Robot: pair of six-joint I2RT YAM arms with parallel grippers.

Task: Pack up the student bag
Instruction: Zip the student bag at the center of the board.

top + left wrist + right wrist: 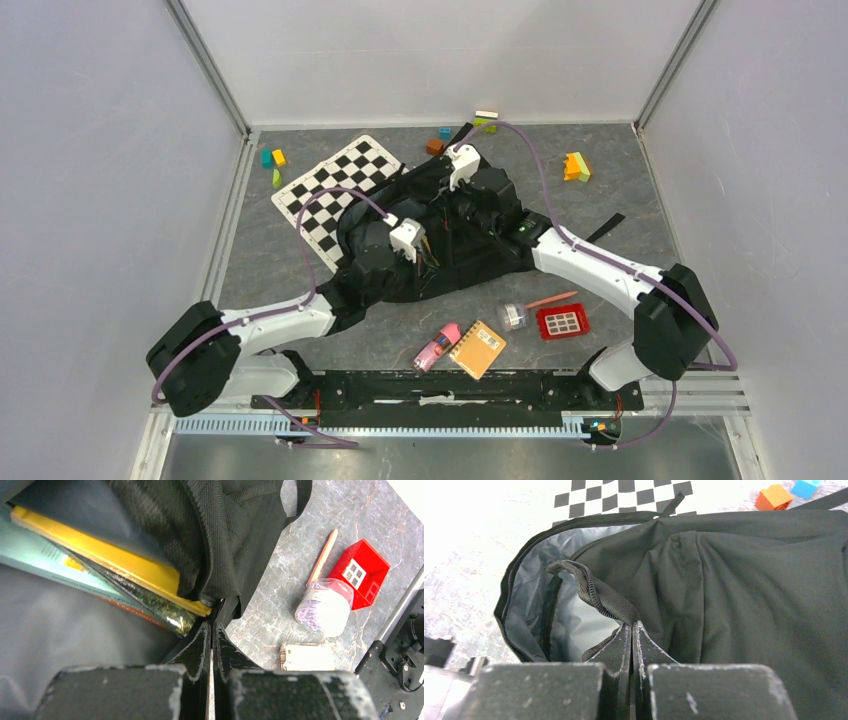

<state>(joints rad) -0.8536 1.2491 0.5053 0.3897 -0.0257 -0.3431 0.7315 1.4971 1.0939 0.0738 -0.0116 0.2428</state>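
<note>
The student bag (pixel 450 255) is a large black backpack lying mid-table, with its mouth open. My left gripper (pixel 212 629) is shut on the black edge of the bag's opening (pixel 227 611). Several books (pixel 125 575), one with a yellow cover, lie inside on the grey lining. My right gripper (pixel 631 627) is shut on the bag's zippered edge and holds it up over the grey-lined opening (pixel 531 580). In the top view the left gripper (pixel 425 260) and the right gripper (pixel 455 195) are both over the bag.
Near the front lie a pink bottle (pixel 437 347), an orange notebook (pixel 477 348), a clear jar of clips (pixel 513 316), a red box (pixel 562 321) and a pencil (pixel 552 299). A checkerboard (pixel 335 185) lies behind the bag on the left. Toy blocks (pixel 576 167) are scattered at the back.
</note>
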